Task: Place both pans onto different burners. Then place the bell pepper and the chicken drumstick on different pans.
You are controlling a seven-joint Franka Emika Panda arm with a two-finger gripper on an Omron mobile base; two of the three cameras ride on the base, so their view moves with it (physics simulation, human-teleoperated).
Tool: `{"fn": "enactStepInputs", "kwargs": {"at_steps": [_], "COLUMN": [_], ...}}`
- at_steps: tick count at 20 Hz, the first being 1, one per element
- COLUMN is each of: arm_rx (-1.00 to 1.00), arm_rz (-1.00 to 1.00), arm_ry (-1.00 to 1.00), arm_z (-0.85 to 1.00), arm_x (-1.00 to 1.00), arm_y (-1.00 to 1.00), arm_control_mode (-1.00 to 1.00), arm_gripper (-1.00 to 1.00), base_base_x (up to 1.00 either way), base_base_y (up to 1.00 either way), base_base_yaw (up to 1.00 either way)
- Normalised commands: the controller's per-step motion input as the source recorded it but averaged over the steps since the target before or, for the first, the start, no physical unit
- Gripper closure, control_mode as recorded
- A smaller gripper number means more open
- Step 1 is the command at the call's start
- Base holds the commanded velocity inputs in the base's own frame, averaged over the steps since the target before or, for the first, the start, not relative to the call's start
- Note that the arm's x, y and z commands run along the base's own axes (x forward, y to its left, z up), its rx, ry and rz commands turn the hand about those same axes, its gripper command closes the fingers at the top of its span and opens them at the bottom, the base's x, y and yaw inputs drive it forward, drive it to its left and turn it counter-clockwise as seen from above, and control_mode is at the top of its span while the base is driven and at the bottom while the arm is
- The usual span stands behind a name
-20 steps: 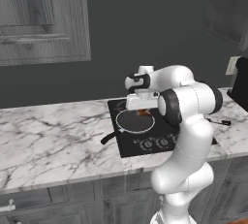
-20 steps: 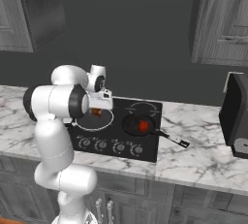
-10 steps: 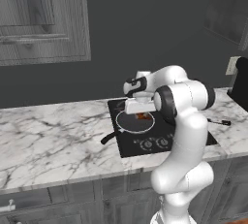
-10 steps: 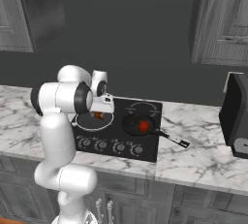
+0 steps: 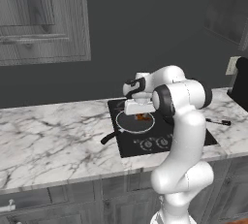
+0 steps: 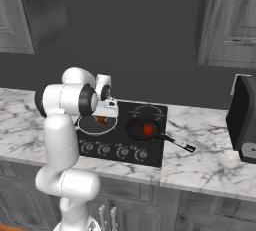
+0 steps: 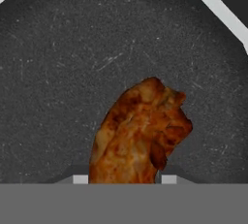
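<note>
Black cooktop [image 6: 150, 151] set in a marble counter [image 6: 200, 160]. Two pans on separate burners: pale-rimmed pan [image 6: 90, 126] holds the chicken drumstick [image 6: 102, 120]; dark pan [image 6: 136, 130], handle pointing right, holds the red bell pepper [image 6: 148, 130]. Arm's hand hangs low over the pale-rimmed pan.

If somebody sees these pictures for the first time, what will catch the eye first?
The big white arm bends over the black cooktop, its hand low above the pale-rimmed pan. In the hand view an orange-brown chicken drumstick stands out between the fingertips, against that pan's dark floor. On the other pan lies a glossy red bell pepper.
</note>
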Motion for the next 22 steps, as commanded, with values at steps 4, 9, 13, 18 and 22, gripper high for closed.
{"fn": "enactStepInputs", "kwargs": {"at_steps": [4,9,13,18,22], "arm_rx": [0.00,0.00,0.00,0.00,0.00], "arm_rz": [0.00,0.00,0.00,0.00,0.00], "arm_ry": [0.00,0.00,0.00,0.00,0.00], "arm_z": [-0.08,-0.27,-0.12,-0.04,0.00], "arm_x": [0.03,0.02,0.00,0.00,0.00], "arm_y": [0.00,0.00,0.00,0.00,-0.02], "arm_control_mode": [-1.00,-1.00,-1.00,-1.00,-1.00], "arm_gripper": [1.00,1.00,1.00,-1.00,-1.00], "base_base_x": [0.00,0.00,0.00,0.00,0.00], "base_base_y": [0.00,0.00,0.00,0.00,0.00], "base_base_yaw": [0.00,0.00,0.00,0.00,0.00]}}
